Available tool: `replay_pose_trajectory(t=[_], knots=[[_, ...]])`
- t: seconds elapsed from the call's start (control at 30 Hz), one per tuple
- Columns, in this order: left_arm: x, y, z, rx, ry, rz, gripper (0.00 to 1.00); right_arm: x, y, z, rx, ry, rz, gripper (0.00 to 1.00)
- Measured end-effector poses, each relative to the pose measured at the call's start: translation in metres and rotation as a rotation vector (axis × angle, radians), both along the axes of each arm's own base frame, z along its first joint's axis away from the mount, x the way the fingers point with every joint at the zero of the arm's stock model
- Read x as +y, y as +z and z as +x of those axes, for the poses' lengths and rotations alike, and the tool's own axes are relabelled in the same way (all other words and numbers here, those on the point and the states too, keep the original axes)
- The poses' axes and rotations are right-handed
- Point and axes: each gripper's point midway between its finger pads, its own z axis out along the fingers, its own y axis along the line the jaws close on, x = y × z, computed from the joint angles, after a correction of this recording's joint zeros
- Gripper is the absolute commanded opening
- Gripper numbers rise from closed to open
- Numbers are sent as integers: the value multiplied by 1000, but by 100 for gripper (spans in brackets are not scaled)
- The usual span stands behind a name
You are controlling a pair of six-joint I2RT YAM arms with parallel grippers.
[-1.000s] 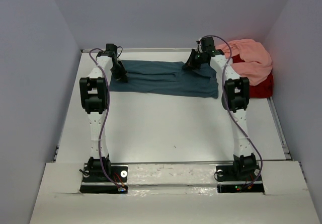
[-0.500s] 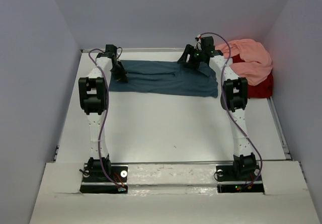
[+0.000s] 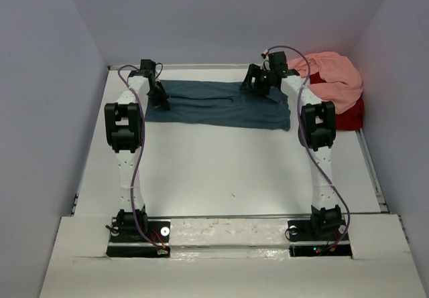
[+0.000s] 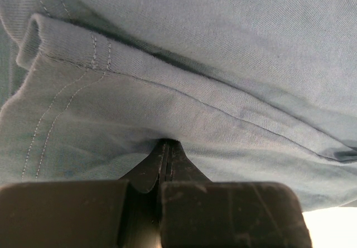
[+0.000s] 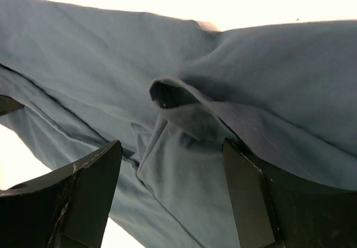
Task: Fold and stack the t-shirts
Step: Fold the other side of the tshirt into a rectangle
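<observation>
Pinching soft, creased teal t-shirt (image 4: 212, 64)

I have three views. The overhead camera sits above and behind the arm bases. It looks down and forward over the whole table (image 3: 221, 171) to its far edge, from far enough off to show both arms full length. The left wrist camera looks out along the left gripper (image 4: 163, 145), very close to the blue shirt (image 4: 223, 47), which fills its frame. The right wrist camera looks out past the right gripper (image 5: 171, 145) at that shirt from slightly further off, with bare table beyond. All three views share the blue shirt near the table's far edge.
</observation>
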Motion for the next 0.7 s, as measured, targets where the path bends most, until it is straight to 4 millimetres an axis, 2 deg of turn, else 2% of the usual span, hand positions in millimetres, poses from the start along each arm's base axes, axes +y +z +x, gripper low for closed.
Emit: replay_pose_trajectory(t=[0.2, 0.53, 0.7], knots=[[0, 0, 0, -1, -5, 2, 0, -12, 27, 16, -120, -5, -60, 79], [0, 0, -7, -8, -7, 4, 0, -26, 47, 46, -271, -56, -114, 85], [-1, 1, -7, -12, -11, -5, 0, -28, 59, 46, -286, -56, -107, 69]])
